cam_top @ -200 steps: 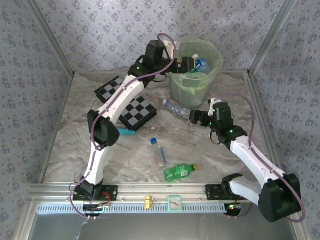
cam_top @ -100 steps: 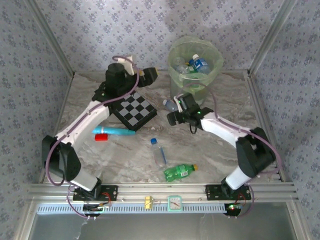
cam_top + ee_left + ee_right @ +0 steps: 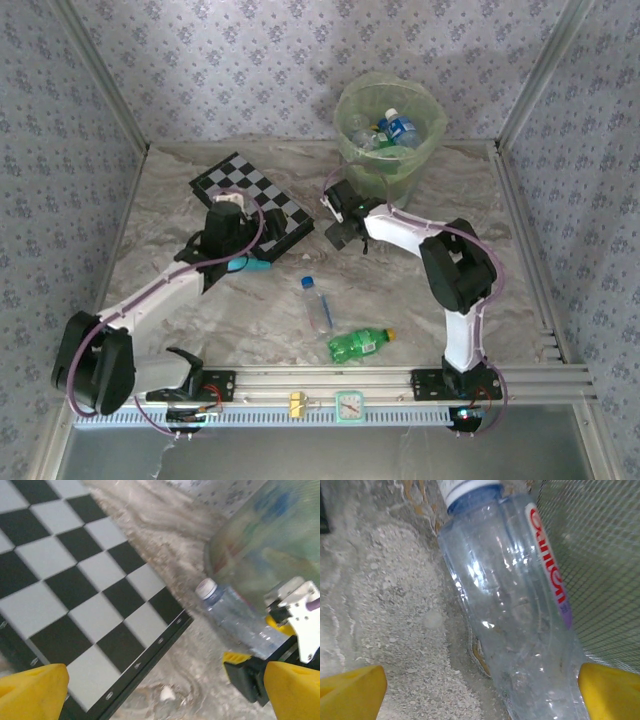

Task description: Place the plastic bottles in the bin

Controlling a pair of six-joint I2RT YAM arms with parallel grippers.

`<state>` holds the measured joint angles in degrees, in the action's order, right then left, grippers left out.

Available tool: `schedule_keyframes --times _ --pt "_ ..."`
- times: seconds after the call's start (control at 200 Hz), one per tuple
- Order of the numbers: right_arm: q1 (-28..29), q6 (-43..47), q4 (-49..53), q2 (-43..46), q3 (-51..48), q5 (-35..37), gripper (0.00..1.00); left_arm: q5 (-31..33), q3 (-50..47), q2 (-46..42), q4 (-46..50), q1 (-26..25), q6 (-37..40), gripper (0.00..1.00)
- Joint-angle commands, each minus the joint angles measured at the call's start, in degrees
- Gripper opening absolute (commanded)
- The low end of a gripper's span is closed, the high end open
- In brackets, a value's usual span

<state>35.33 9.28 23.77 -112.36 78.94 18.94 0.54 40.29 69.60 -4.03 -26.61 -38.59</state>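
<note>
Two arms, same build. Left arm (image 3: pixel 150 295): white link shells, bulky black joint housings, thin purple cable looping loose along it. Right arm (image 3: pixel 400 225): same white shells, black joints, purple cable arcing over the elbow. Black bases. Left fingertips (image 3: pixel 32 690) bright yellow, blocky. Right fingertips (image 3: pixel 350 692) also yellow, on black mounts. White wrist bracket (image 3: pixel 302 615) with small dark screws.

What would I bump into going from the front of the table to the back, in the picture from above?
Green bottle → clear bottle with a blue cap → teal stick → bin.
</note>
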Motion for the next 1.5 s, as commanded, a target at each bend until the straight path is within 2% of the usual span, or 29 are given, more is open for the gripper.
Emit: schedule_keyframes --times 0.0,0.19,0.455,0.585,0.75,0.974,1.179,1.324,1.494 --pt "-0.48 2.71 3.11 -1.5 2.71 1.87 1.0 3.27 -2.82 -2.83 -0.47 0.16 -2.99 1.0" --pt "-1.05 2.53 3.82 -2.6 1.96 0.56 0.96 6.9 -5.83 -3.91 -1.66 0.16 -6.08 1.0" --pt "0.12 -0.37 3.78 0.5 -1.36 -5.71 0.9 5.14 -4.8 -0.69 -3.35 0.16 -7.44 1.0" --pt "2.77 -1.19 3.21 3.82 -3.45 -5.44 0.89 4.52 -4.7 0.09 -3.52 0.16 -8.15 1.0" --pt "5.49 -0.7 2.77 7.64 -4.25 -1.53 0.9 4.16 -4.52 0.36 -3.7 0.16 -8.47 1.0" --pt "3.36 2.8 3.43 5.4 -2.12 3.03 0.91 3.78 -4.21 0.45 -3.45 0.09 -8.57 1.0" --pt "-0.32 5.02 2.84 2.28 -0.48 3.95 0.91 3.33 -3.95 0.71 -3.18 0.07 -8.51 1.0" --pt "-1.96 6.05 1.88 1.11 -0.2 3.5 0.91 3.33 -3.69 0.69 -3.09 0.07 -8.39 1.0" --pt "-2.81 6.2 1.46 -1.05 0.13 -0.16 0.91 2.99 -3.12 1.21 -3.0 0.07 -8.24 1.0"
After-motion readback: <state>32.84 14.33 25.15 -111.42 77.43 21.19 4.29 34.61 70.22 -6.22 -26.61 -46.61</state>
